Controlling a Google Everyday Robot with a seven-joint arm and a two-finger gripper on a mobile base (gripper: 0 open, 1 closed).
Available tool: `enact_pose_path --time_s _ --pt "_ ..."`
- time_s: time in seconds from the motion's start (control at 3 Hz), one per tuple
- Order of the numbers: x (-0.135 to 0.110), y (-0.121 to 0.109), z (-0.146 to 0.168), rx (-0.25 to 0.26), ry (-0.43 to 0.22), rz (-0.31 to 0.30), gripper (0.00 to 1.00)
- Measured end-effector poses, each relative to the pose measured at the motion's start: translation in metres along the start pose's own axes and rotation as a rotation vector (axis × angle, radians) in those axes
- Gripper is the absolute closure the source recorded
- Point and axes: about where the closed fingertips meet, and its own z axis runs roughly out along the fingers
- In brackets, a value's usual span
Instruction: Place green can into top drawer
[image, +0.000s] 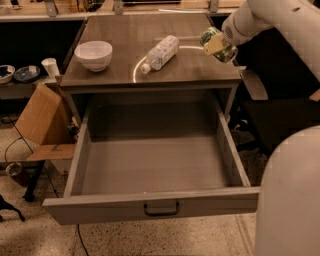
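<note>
The green can (223, 48), mottled green and white, is tilted in my gripper (217, 44), lifted just above the right part of the counter top (125, 35). The gripper's yellowish fingers (214, 45) are shut around the can. The top drawer (155, 167) is pulled wide open below the counter, its grey box empty, with a dark bail handle (161, 209) at the centre of its front panel. The can is above and behind the drawer's right rear corner.
A clear plastic bottle (161, 52) lies on its side mid-counter. A white bowl (93, 54) stands at the counter's left. A cardboard box (37, 122) leans left of the drawer. My white arm and base (287, 200) fill the right side.
</note>
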Motion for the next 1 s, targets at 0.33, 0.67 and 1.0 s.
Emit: enact_pose_path --time_s 0.33,0.67,1.0 --pt "0.008 0.035 -0.032 -0.115 -0.028 -0.001 1.00" --pt "0.029 0.077 -0.052 -0.248 -0.032 0.007 1.00" --pt "0.091 0.141 -0.045 -0.463 0.038 0.005 1.00"
